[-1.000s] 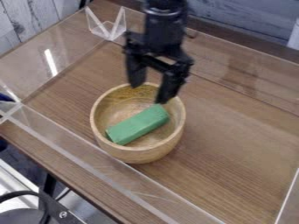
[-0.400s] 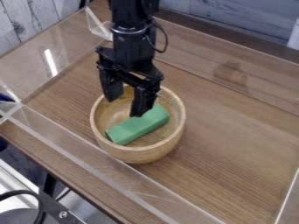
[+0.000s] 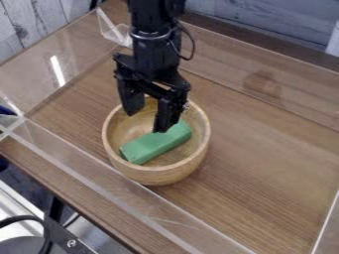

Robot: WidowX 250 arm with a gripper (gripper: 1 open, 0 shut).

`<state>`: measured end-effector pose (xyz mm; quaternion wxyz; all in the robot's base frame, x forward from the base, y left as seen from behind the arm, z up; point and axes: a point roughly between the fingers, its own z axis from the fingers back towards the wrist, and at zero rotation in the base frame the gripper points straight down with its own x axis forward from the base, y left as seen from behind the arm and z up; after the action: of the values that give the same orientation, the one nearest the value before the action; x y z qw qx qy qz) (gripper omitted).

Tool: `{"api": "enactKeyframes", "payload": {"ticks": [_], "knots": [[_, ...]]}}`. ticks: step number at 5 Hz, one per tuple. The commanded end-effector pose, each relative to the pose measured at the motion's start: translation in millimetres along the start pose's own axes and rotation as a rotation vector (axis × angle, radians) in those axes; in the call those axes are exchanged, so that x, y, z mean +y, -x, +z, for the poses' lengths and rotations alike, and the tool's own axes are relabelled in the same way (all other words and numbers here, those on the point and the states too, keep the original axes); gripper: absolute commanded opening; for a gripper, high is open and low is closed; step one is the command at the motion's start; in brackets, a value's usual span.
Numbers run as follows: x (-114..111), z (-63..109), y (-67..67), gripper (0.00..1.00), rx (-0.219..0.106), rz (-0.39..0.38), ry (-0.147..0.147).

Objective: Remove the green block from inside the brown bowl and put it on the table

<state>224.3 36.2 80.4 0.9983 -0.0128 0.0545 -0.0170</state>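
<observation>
- Gripper (image 3: 150,112) pointing straight down at frame centre, jaws spread wide and grasping nothing, tips dipped just inside the far rim of the bowl.
- Green block (image 3: 157,144) lying flat and diagonal on the bowl's floor, just below the right fingertip; contact impossible to tell.
- Brown bowl (image 3: 153,173) sitting slightly below and left of frame centre.
- Table (image 3: 259,149) beneath, wood-grain, ringed by clear acrylic walls (image 3: 40,71).

No words, numbers, or signs are showing anywhere. Nothing is written on the brown bowl (image 3: 157,149), the green block (image 3: 157,144), the bench (image 3: 252,149), or the robot's arm.
</observation>
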Motion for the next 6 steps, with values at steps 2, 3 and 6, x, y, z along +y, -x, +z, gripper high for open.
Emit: {"api": "enactKeyframes", "payload": {"ticks": [2,3,6], "knots": [[-2.8,18.7,-9.5,1.00,-0.108,-0.015,-0.010],[-3.7,15.7,-9.7,1.00,-0.111,-0.018,-0.007],[-4.8,12.6,-14.1,1.00,-0.133,-0.024,-0.007]]}}
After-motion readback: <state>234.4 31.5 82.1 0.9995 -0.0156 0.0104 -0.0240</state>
